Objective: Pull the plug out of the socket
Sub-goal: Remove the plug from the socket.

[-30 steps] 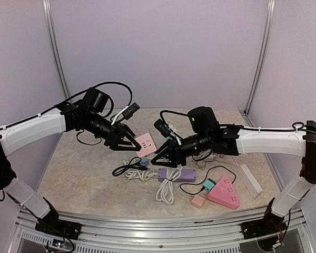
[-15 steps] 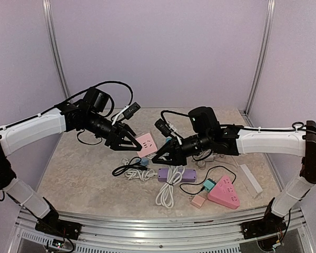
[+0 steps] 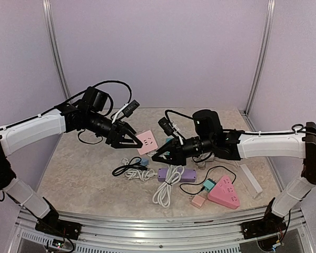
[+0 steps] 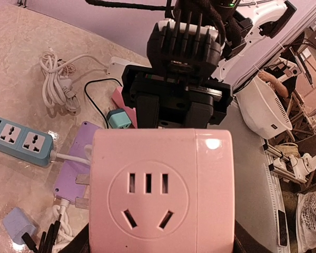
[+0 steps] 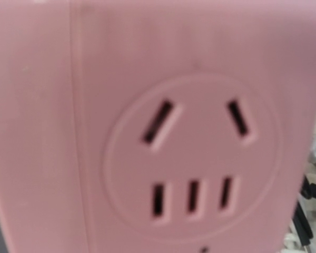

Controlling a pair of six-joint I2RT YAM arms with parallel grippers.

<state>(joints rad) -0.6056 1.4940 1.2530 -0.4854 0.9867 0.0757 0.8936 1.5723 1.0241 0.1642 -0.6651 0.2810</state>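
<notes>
Surface is strewn with power strips and cords. Pink socket cube is kept lifted above it, pinched by left claw, likely as a brace against the pull. Right claw is set just beside the cube; whether it is spread or pinching cannot be told. No plug is seen.

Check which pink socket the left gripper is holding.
The square pink socket, clamped in the left gripper. The triangular pink socket lies on the table, front right, with no gripper on it.
</notes>
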